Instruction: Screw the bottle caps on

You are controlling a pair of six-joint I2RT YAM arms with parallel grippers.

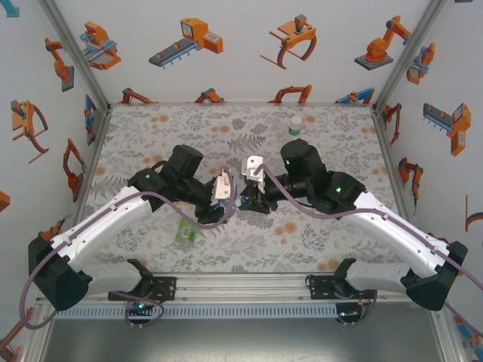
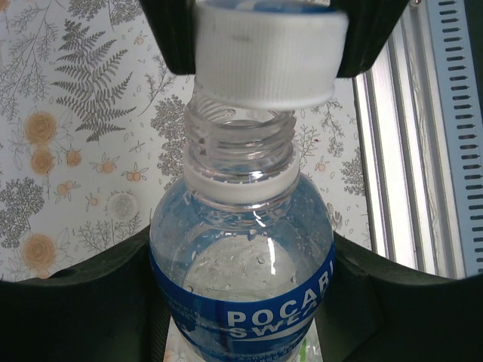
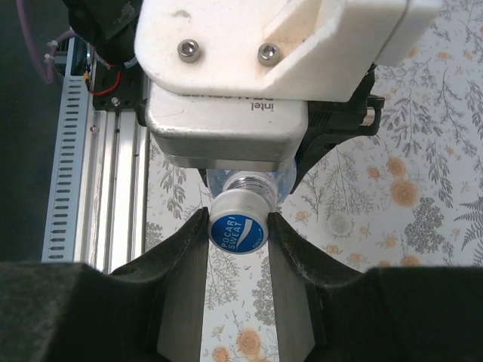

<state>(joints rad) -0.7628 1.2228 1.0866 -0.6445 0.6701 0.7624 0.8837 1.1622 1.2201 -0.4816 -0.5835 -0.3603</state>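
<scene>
Overhead, a grey fern-and-flower cloth (image 1: 151, 128) covers the table inside a white booth whose walls (image 1: 241, 68) carry orange and blue robot drawings, with aluminium posts (image 1: 75, 53) at the corners and a metal rail (image 1: 241, 286) along the near edge. The left gripper (image 1: 232, 202) and right gripper (image 1: 249, 200) meet at mid-table. A green-labelled bottle (image 1: 185, 232) lies on its side near the left arm, and a capped bottle (image 1: 296, 124) stands upright far back on the right. From the left wrist, the left gripper (image 2: 241, 260) is closed around the body of the blue-labelled bottle (image 2: 240, 219). The right gripper (image 2: 264, 38) pinches the white cap (image 2: 264, 56) just over the mouth, slightly tilted, with the threads below it bare. The cloth (image 2: 75, 151) lies behind and the rail (image 2: 407, 151) runs along the right. From the right wrist, the right gripper (image 3: 238, 234) squeezes the cap (image 3: 238, 226) by its sides, its blue printed top facing the camera. The blue-labelled bottle (image 3: 283, 181) shows just behind it under the left arm's camera housing (image 3: 226, 124), with the cloth (image 3: 423, 188) on the right and the rail (image 3: 113, 188) on the left.
</scene>
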